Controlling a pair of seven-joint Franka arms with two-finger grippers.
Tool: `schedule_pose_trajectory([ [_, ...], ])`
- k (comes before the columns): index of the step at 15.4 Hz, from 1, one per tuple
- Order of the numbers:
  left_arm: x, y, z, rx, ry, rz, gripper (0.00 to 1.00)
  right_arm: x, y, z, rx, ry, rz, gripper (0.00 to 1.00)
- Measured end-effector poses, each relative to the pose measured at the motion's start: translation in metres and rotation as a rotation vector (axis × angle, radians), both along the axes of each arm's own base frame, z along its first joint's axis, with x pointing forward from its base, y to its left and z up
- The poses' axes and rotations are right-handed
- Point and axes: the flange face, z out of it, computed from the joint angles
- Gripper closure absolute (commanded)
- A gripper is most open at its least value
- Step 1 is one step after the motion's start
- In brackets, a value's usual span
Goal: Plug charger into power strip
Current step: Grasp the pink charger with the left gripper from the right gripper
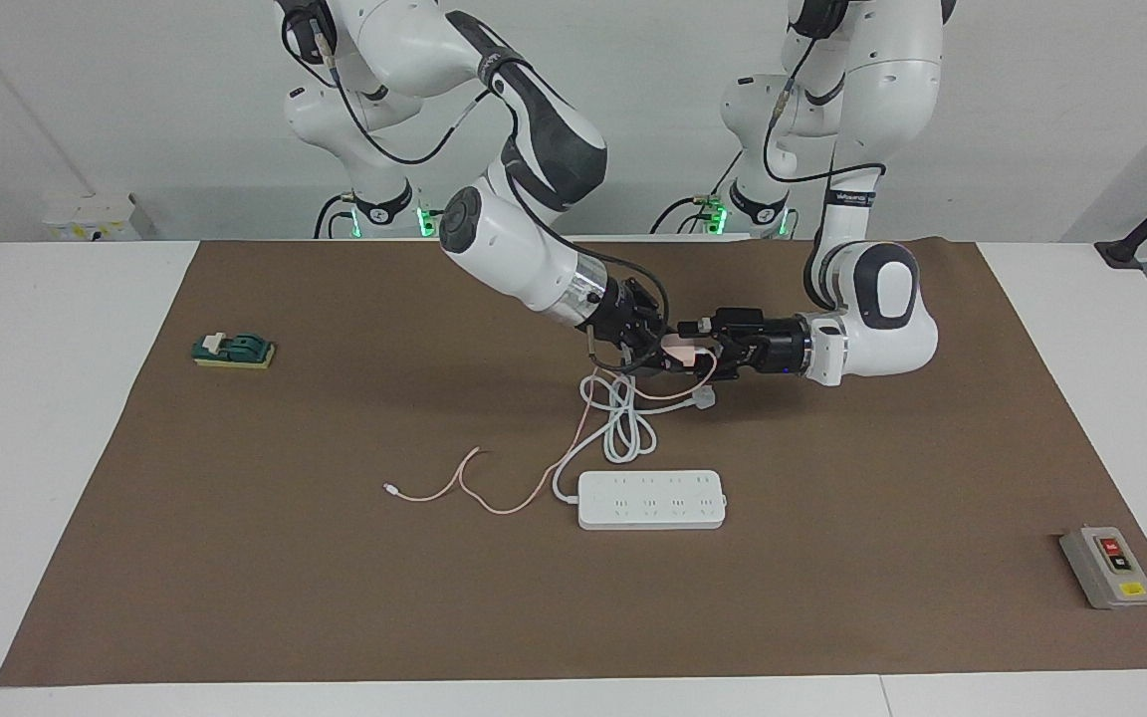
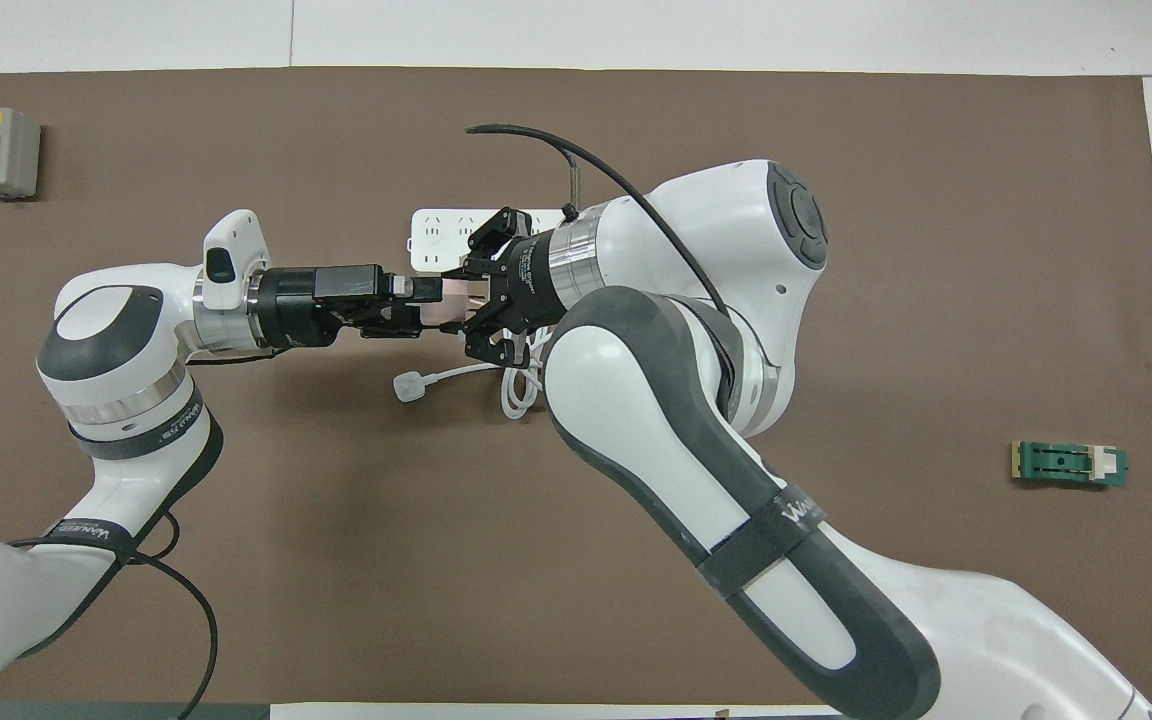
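- On the bench there is a brown mat. I take the power strip as my marker. It lies flat on the mat, sockets up.
- A small green block sits well away from the power strip, toward the right arm's end of the bench and nearer to the robots.
- The charger's thin pink cable trails over the mat just beside the power strip at the right arm's end, then climbs to the charger.
- The right claw is up in the air over the power strip's looped white cord. It is clamped tight on the charger.
- So the charger is off the mat, raised over that cord, and is not in any socket of the power strip.
- The left claw comes in level from the other end and meets the charger's free end. I cannot tell whether it is wide or has closed on the charger.
- The white plug at the end of the cord lies on the mat under the two claws, nearer to the robots than the power strip.
- A grey button box sits well apart from the power strip, toward the left arm's end and a little farther from the robots.
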Motion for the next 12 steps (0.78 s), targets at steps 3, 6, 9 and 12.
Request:
schedule_pose_trajectory([
  [3, 0.0007, 0.0016, 0.0021, 0.001, 0.008, 0.003, 0.4, 0.0, 0.0, 0.0, 0.0, 0.0, 0.0, 1.0],
  [6, 0.0008, 0.0016, 0.0023, 0.001, 0.007, 0.003, 0.64, 0.0001, 0.0, 0.0002, 0.0, 0.0, 0.0, 1.0],
  [9, 0.001, 0.0036, 0.0011, 0.019, 0.004, -0.001, 0.78, 0.0001, 0.0007, 0.0017, 0.002, -0.002, 0.002, 1.0],
  [12, 0.0017, 0.0061, 0.0057, 0.07, -0.03, -0.025, 0.86, -0.0012, 0.0032, -0.0021, 0.0, 0.016, -0.001, 0.01],
])
